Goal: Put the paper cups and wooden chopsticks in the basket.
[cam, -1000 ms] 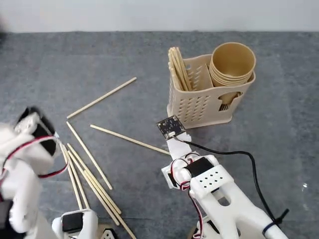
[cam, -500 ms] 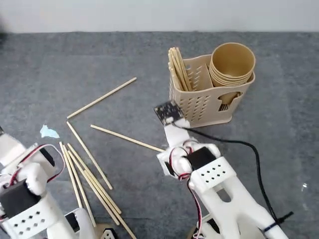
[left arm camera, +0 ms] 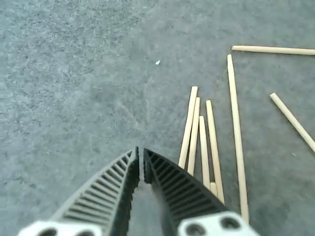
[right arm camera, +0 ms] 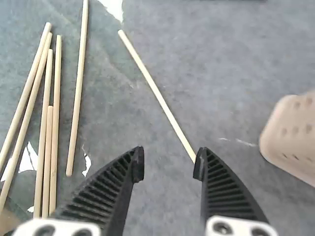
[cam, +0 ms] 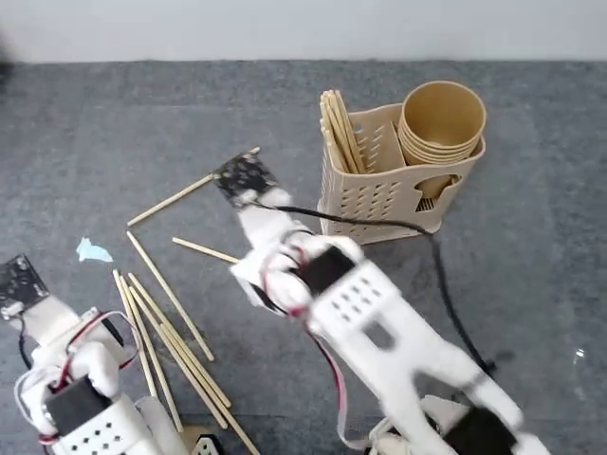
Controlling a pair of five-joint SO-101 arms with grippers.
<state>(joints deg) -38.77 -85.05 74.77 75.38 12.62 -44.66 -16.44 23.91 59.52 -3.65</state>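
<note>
The right pincer point(right arm camera: 170, 156) hangs partly open and empty over one loose chopstick point(right arm camera: 157, 93), whose end lies between the jaws, probably so that they can close across it. The left pincer point(left arm camera: 140, 152) is closed on nothing, beside the bundle of chopsticks point(left arm camera: 202, 137) near the front left corner of the tabletop point(cam: 85, 123). The paper cups point(cam: 441, 118) stand stacked in the basket point(cam: 379, 204) toward the far right. The bare tabletop between looks free for carrying.

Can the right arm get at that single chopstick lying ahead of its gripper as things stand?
Probably yes. The right gripper is open, and the chopstick lies alone with its near end at the jaws. Nothing covers it; the basket sits off to the side.
</note>
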